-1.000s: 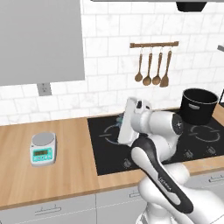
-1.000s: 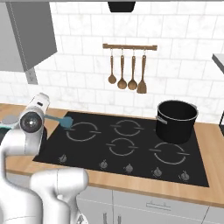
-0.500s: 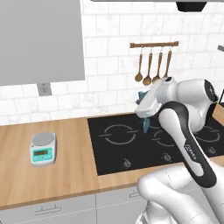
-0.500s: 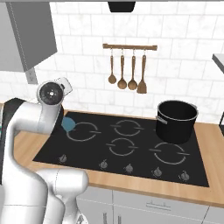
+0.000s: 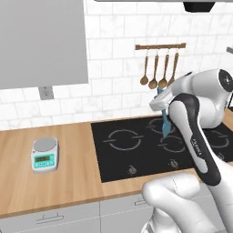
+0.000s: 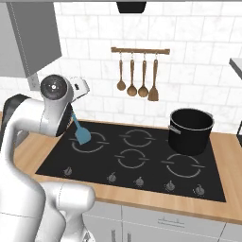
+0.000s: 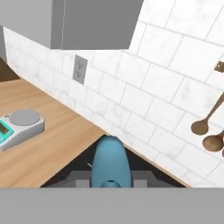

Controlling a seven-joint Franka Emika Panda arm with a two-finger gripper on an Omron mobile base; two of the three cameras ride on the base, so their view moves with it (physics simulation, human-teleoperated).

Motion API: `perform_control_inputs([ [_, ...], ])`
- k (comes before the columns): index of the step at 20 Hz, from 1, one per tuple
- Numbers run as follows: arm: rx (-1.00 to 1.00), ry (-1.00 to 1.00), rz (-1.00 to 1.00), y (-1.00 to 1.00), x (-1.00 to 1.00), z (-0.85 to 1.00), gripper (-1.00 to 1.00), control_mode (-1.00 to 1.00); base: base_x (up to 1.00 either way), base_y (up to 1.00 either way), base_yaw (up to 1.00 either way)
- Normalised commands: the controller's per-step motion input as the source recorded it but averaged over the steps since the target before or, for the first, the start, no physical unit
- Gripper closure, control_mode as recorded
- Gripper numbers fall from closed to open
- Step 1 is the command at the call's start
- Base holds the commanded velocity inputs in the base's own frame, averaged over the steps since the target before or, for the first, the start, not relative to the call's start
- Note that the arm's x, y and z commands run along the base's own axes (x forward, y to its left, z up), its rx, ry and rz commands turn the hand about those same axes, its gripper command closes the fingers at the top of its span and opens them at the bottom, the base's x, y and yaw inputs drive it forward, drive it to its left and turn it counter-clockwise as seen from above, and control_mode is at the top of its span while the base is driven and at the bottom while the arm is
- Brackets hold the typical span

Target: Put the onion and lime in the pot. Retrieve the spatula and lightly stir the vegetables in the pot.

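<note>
The two-finger gripper [image 6: 75,112] is clamped on the slim handle of the small light-blue spatula [image 6: 82,133], which hangs blade-down from the hand above the black glass cooktop [image 6: 137,160], over its rear burner ring on the side away from the pot; in the left base view the same spatula [image 5: 164,122] shows just left of the white forearm, and in the hand view the rounded end of its blue handle [image 7: 109,163] rises at the bottom centre. The tall black cylindrical pot [image 6: 191,131] stands on the far back burner at the opposite end of the cooktop, well apart from the spatula; its inside cannot be made out. On the white tiled wall behind the cooktop a wooden rail carries brown wooden spoons and a turner [image 6: 137,85] on hooks. On the light wooden counter [image 5: 59,173] beside the cooktop sits a small white kitchen scale [image 5: 45,154] with a round grey plate, below a grey wall cabinet [image 5: 43,43] and a wall socket [image 5: 44,92].
</note>
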Motion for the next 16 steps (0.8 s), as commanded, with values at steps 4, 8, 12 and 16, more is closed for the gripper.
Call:
perform_control_inputs([
  [4, 0.0, -0.01, -0.02, 0.0, 0.0, 0.0, 1.0, 1.0, 0.0, -0.1, -0.05],
  [8, 0.0, 0.0, 0.0, 0.0, 0.0, 0.0, 1.0, 1.0, 0.19, -0.85, -0.07],
  [12, 0.0, 0.0, 0.0, 0.0, 0.0, 0.0, 1.0, 1.0, 0.16, -1.0, -0.02],
  [16, 0.0, 0.0, 0.0, 0.0, 0.0, 0.0, 1.0, 1.0, 0.36, -1.0, 0.0],
])
